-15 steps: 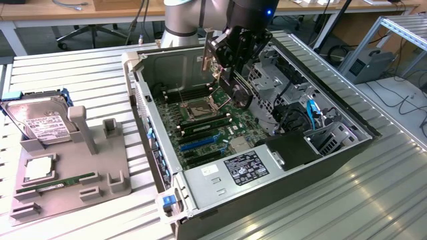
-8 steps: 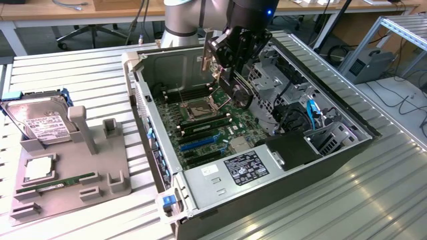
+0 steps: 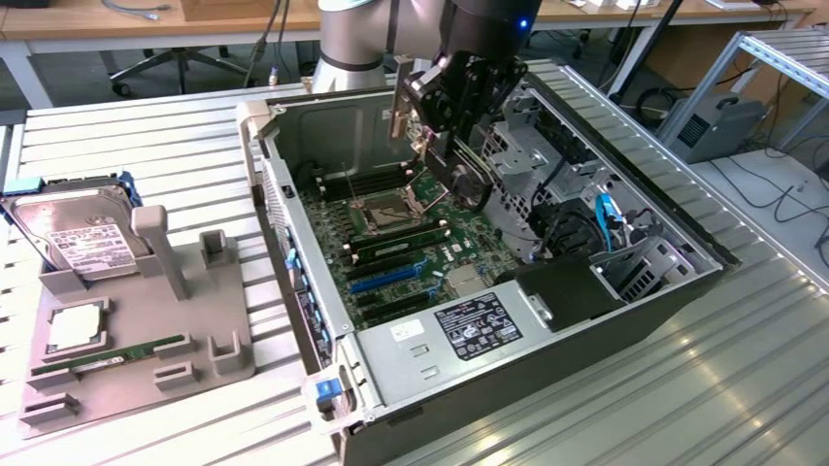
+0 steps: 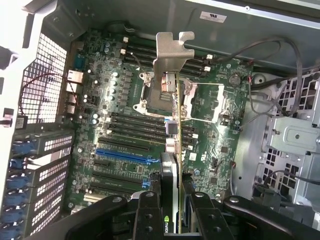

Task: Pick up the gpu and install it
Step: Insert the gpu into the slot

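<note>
Gripper (image 4: 173,207) pinches the gpu (image 4: 178,145), seen edge-on between both fingers, with its silver bracket (image 4: 171,52) at the far end. The card hangs inside the open case (image 3: 583,330), above the motherboard (image 4: 125,125) near the CPU socket (image 4: 205,102), apparently clear of any slot. Hard drive (image 3: 78,233) and memory stick (image 3: 111,357) sit on the grey tray (image 3: 143,311) on the bench (image 3: 155,146), at the exterior view's left.

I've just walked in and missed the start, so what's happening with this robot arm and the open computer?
The robot's black gripper is closed on a thin green graphics card with a silver end bracket. It holds the card in the air above the green motherboard, inside the open dark computer case. The card isn't seated in any slot yet.
</note>
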`<state>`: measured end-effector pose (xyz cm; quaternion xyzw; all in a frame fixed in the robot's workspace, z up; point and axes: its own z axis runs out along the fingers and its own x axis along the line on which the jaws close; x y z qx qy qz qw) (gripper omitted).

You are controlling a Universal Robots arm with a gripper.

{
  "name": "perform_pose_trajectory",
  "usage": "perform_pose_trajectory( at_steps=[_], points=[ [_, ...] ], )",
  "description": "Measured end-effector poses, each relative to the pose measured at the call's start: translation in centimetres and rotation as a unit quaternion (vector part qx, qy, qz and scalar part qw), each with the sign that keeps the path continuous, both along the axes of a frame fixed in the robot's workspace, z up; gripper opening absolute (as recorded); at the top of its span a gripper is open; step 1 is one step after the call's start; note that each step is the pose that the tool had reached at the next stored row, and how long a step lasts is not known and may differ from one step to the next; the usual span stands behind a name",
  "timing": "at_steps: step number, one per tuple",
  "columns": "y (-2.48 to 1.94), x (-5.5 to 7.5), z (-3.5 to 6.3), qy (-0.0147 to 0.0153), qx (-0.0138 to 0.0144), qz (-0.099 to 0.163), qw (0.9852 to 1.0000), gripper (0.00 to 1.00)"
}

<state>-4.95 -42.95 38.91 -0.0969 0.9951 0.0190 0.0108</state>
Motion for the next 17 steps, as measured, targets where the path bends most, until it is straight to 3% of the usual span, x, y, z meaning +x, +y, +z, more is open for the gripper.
perform_pose_trajectory(
  at_steps=[8,17],
  points=[
    [0.00,0.00,-0.01,0.0000,0.0000,0.013,0.9999,0.27],
    [0.00,0.00,-0.05,0.0000,0.0000,0.071,0.9975,0.27]
  ],
)
